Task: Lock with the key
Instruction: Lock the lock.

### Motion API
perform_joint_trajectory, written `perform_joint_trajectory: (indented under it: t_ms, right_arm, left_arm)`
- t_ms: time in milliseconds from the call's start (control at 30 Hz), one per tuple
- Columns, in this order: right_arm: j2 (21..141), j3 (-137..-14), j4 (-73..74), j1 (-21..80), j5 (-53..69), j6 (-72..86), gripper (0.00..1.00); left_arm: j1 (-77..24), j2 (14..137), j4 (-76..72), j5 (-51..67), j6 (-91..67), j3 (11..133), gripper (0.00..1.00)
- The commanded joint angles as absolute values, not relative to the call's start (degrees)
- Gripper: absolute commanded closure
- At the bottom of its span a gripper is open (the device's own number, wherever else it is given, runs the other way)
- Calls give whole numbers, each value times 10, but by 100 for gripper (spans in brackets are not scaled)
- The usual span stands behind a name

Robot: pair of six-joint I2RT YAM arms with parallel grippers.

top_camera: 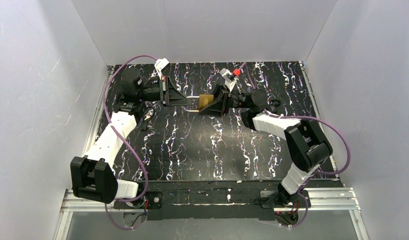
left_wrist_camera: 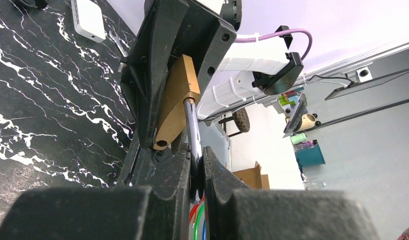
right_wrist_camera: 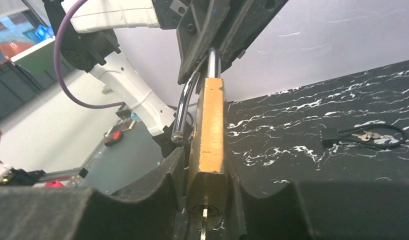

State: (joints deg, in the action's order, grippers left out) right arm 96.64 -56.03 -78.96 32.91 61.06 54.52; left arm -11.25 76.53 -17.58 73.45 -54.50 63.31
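While the lock (right_wrist_camera: 210, 125) hangs in mid-air over the far middle of the table (top_camera: 192, 150), I see the left gripper (left_wrist_camera: 198, 172) with its fingers pinching the silver shackle (left_wrist_camera: 192, 125). The right gripper (right_wrist_camera: 207, 175) has its fingers pressed against the flat brass sides. The shackle's free end (right_wrist_camera: 178, 134) stands out of its hole, so the lock is open. If the arms push together off line, I judge that this leg would miss its hole and the body could twist or slip from the pads. A bunch of keys (right_wrist_camera: 365, 136) lies on the table well apart. With both grippers busy, fetching it means letting go, and the lock might drop.
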Motion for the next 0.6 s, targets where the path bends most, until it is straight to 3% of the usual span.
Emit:
perform_joint_trajectory:
  t_ms: [0, 167, 233, 333, 367, 433, 567]
  right_arm:
    - [977, -586, -983, 330, 601, 656, 62]
    - [980, -592, -989, 330, 590, 676, 68]
    - [981, -594, -987, 330, 591, 681, 76]
    - [981, -597, -980, 330, 596, 685, 98]
    - [980, -598, -976, 330, 597, 685, 99]
    - [978, -599, -965, 330, 596, 683, 99]
    - [975, -603, -947, 330, 592, 681, 99]
  left_arm:
    - [-106, 744, -225, 729, -557, 634, 100]
    - [-105, 744, -227, 734, -547, 634, 100]
    - [-104, 744, -227, 738, -538, 634, 100]
    - [-90, 745, -227, 744, -518, 636, 100]
    - [-83, 745, -227, 745, -514, 637, 98]
    - [-68, 750, -228, 748, -508, 639, 90]
    - [-57, 741, -223, 751, -485, 632, 63]
